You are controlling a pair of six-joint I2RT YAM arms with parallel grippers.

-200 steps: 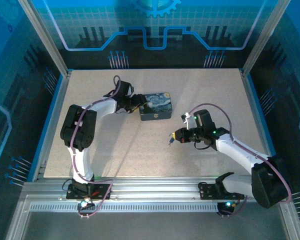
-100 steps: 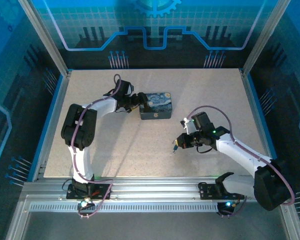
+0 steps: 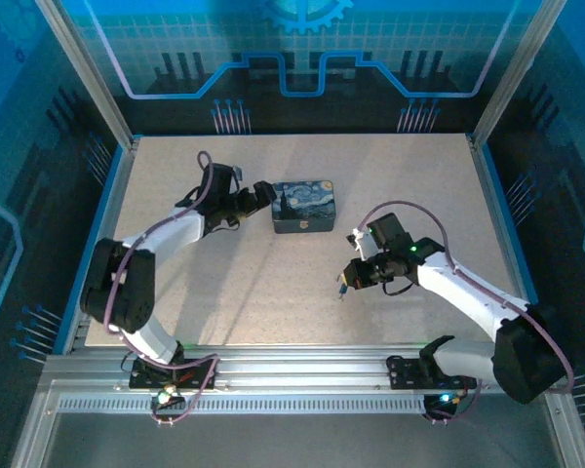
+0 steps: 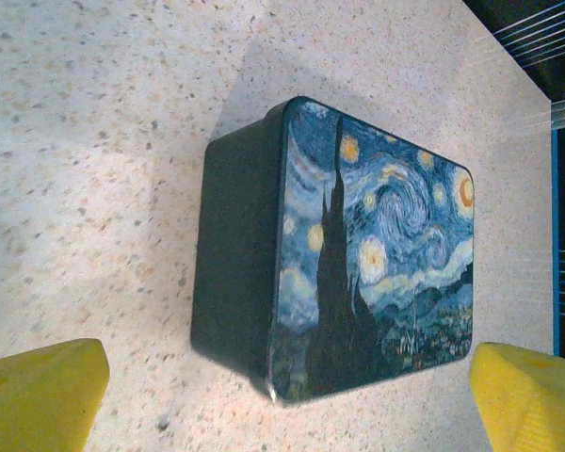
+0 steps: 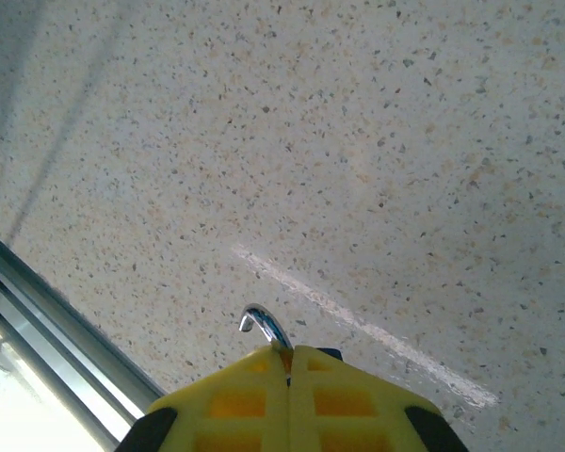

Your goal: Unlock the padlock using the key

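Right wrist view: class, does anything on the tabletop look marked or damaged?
A pale straight streak crosses the speckled beige tabletop ahead of the right gripper, shut on a curved silvery metal hook: likely a scuff.

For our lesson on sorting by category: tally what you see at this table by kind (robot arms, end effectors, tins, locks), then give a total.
Robot arms: 2, the left arm and the right arm
End effectors: 2, the left end effector open, the right end effector shut
Painted tin: 1
Padlock: 1, with what looks like its shackle showing past the right fingertips
Total: 6
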